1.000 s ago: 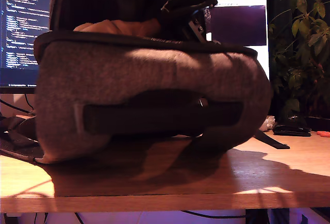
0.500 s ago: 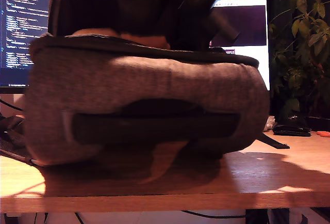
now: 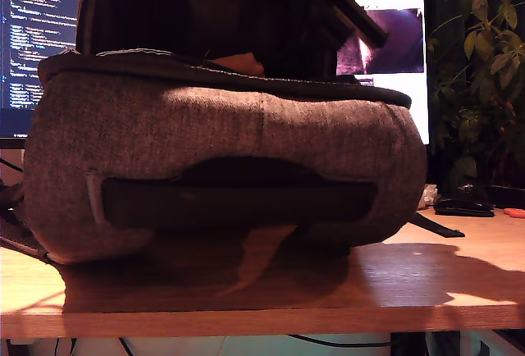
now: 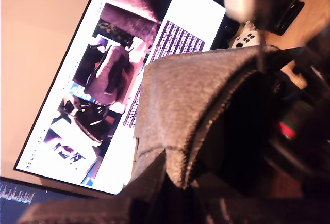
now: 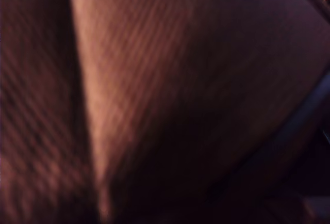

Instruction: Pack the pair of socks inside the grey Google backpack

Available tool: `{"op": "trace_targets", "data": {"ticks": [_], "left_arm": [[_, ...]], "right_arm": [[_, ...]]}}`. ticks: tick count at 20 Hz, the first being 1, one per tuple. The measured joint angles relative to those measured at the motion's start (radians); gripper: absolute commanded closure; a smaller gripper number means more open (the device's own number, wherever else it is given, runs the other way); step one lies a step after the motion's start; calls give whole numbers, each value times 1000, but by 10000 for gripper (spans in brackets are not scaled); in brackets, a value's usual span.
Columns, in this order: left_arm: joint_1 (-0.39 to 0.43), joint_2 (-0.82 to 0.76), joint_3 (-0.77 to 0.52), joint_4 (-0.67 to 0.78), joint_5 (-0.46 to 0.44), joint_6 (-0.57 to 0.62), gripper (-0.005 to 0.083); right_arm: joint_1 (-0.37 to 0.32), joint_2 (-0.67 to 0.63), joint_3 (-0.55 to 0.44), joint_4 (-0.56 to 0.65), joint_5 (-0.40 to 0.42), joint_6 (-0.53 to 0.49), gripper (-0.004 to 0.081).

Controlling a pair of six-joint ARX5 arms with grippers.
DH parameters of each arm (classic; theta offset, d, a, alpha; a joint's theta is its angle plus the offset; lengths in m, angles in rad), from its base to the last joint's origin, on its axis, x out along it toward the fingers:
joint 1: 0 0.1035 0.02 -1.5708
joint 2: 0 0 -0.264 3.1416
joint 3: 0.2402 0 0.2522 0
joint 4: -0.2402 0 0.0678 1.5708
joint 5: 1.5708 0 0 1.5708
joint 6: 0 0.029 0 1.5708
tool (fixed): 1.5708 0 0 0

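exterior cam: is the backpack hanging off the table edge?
No. The grey backpack sits wholly on the wooden table, with bare tabletop showing in front of it.

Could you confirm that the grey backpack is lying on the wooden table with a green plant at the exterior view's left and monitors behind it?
Not quite: the plant stands at the exterior view's right, not its left. The rest holds. In the exterior view the grey backpack lies on the wooden table, with monitors behind it.
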State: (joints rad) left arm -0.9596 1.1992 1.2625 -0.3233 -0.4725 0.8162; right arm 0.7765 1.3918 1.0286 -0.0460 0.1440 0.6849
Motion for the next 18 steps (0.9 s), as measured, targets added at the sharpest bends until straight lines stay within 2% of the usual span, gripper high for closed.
{"op": "trace_targets", "data": {"ticks": [3, 7, 9, 11, 13, 15, 16, 17, 18], "left_arm": [[2, 0, 0, -3, 3, 0, 798], [13, 0, 0, -3, 11, 0, 798], [15, 0, 0, -3, 16, -1, 798], [18, 0, 0, -4, 19, -1, 798], [18, 0, 2, -18, 32, -11, 798], [21, 0, 3, -54, 64, -47, 798], [28, -1, 4, -76, 85, -108, 798], [36, -2, 5, -100, 107, -169, 798], [43, -2, 7, -125, 125, -169, 798]], "right_arm": [[25, -46, 0, -70, 5, -100, 413], [37, -131, 5, -206, 29, -154, 438], [43, -158, 6, -292, 54, -169, 500], [52, -179, 6, -381, 126, -169, 600], [70, -201, 6, -491, 232, -240, 765], [77, -224, 6, -578, 319, -246, 780], [77, -234, 6, -603, 358, -265, 780], [76, -245, 6, -620, 376, -265, 780], [76, -257, 6, -634, 385, -297, 780]]}}
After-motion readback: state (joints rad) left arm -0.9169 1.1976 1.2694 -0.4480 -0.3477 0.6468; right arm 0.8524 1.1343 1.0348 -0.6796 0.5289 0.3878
